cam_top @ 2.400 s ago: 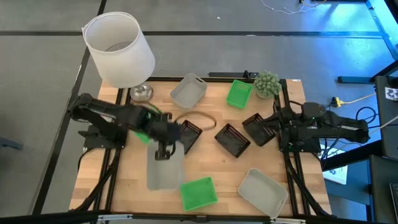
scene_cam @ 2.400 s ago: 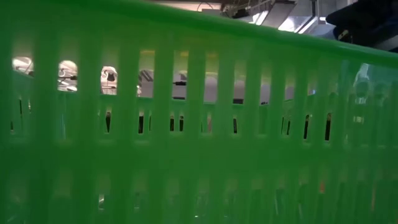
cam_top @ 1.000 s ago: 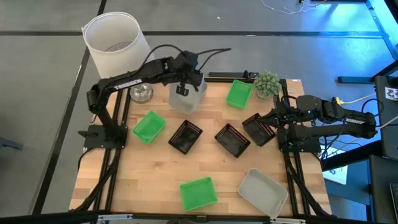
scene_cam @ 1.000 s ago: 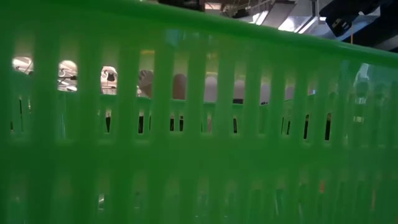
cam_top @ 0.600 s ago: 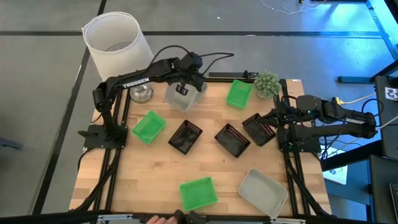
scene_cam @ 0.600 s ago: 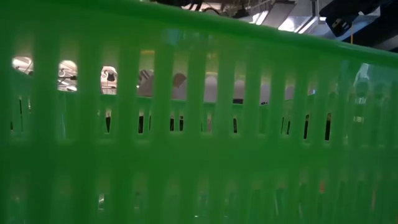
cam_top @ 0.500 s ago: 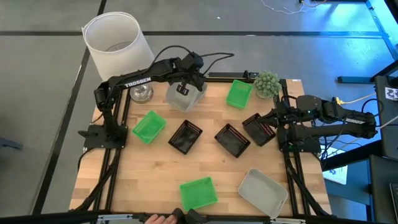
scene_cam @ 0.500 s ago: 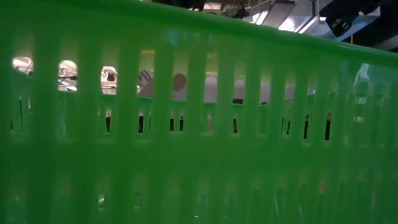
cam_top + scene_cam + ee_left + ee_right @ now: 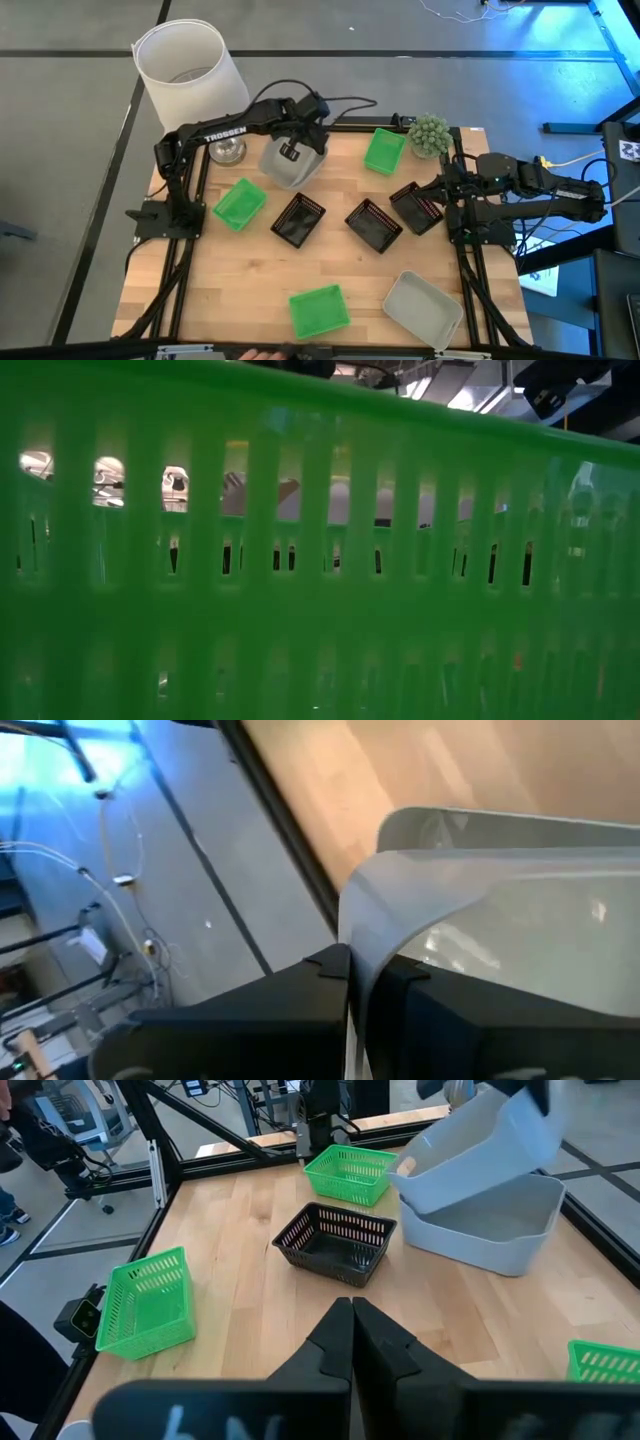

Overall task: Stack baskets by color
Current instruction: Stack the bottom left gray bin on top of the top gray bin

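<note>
My left gripper (image 9: pixel 292 152) is shut on a grey-white basket (image 9: pixel 485 1135) at the table's far left. It holds the basket tilted over a second grey-white basket (image 9: pixel 495 1230) that rests bottom-down on the table. A third grey-white basket (image 9: pixel 423 308) lies near the right front. Green baskets lie at the left (image 9: pixel 240 203), far centre (image 9: pixel 384 150) and front (image 9: pixel 320 310). Black baskets (image 9: pixel 298 218), (image 9: pixel 373 224), (image 9: pixel 415 207) sit across the middle. My right gripper (image 9: pixel 446 189) waits shut at the right edge, beside the rightmost black basket. My left gripper pinches the held basket's thin wall (image 9: pixel 352 935) at its upper rim, near a rounded corner, one finger inside and one outside. The fingers slant down from the far left. The basket hangs tilted, its low end (image 9: pixel 412 1168) over the resting basket; whether they touch, I cannot tell.
A large white lampshade (image 9: pixel 190 75) stands off the far left corner, and a fuzzy green plant ball (image 9: pixel 430 133) sits at the far right. In the low view a green basket's slatted wall (image 9: pixel 320 560) fills the picture. Bare wood lies at the near left.
My left gripper has moved toward the grey-white basket on the table and gone well toward the far edge, rolling as it went. The basket it holds has come along with it and turned about, now more tipped over the resting one.
</note>
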Controlling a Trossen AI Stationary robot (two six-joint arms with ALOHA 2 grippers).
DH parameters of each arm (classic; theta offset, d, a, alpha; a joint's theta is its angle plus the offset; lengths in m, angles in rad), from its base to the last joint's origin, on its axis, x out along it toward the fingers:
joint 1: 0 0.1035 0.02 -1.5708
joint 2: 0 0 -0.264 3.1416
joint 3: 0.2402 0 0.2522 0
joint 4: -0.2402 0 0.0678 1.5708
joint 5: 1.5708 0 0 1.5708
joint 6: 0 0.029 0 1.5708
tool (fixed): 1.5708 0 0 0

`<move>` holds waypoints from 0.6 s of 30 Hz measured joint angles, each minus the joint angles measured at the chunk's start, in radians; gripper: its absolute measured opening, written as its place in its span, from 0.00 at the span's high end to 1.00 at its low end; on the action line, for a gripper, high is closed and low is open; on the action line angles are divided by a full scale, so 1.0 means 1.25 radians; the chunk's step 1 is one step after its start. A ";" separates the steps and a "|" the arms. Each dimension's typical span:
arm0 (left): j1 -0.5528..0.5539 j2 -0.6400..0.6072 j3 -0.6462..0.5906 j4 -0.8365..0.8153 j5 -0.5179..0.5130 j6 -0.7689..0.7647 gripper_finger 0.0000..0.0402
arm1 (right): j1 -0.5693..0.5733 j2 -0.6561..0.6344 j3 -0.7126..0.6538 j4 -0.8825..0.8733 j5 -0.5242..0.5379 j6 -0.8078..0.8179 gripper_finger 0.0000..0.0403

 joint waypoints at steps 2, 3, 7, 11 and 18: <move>-0.002 0.000 0.000 -0.026 0.000 -0.004 1.00 | 0.000 0.000 0.000 0.000 0.000 0.000 1.00; -0.002 0.000 0.000 -0.037 0.000 -0.005 1.00 | 0.000 0.000 0.000 0.000 0.000 0.000 1.00; -0.002 0.000 0.000 -0.057 0.003 -0.006 1.00 | 0.000 0.000 0.000 0.000 0.000 -0.001 1.00; -0.001 0.000 0.000 -0.060 0.040 -0.023 1.00 | 0.000 0.000 0.000 0.000 0.000 -0.002 1.00; 0.000 0.007 0.000 -0.089 0.064 -0.044 1.00 | 0.000 0.000 0.000 0.000 0.000 -0.002 1.00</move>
